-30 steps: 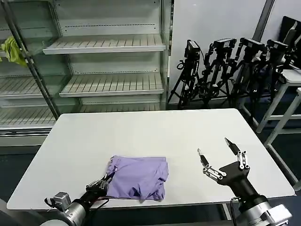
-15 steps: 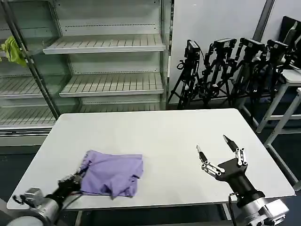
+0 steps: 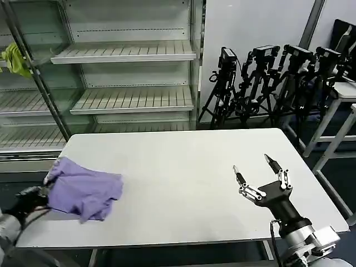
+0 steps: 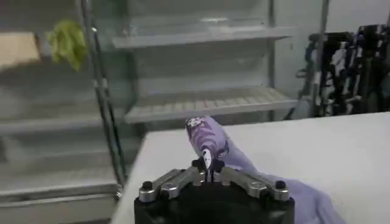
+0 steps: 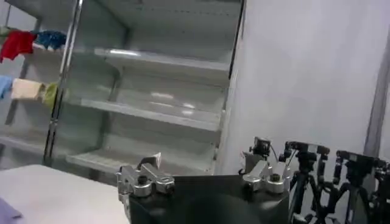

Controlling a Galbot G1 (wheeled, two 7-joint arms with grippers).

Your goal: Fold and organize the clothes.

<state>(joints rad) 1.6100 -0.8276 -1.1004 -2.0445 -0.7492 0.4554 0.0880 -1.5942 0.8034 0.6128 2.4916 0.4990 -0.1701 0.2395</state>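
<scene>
- The right gripper (image 3: 255,175) is hovering high over the near right part of the white table (image 3: 183,167), its thin metal fingers spread wide with nothing between them.
- At the table's near left edge, the left gripper (image 4: 206,168) is pinching a fold of the lavender T-shirt (image 3: 83,186), its fingers pressed together on the thin cloth.
- The T-shirt is lying crumpled and soft near that left edge, a dark print showing on the pinched part.
- Beyond the table, bare slatted metal shelves (image 3: 128,53) are standing, with a yellow-green cloth (image 3: 15,60) hanging at their left.
- Black tripods (image 3: 267,83) are clustering against the pale wall on the right.
</scene>
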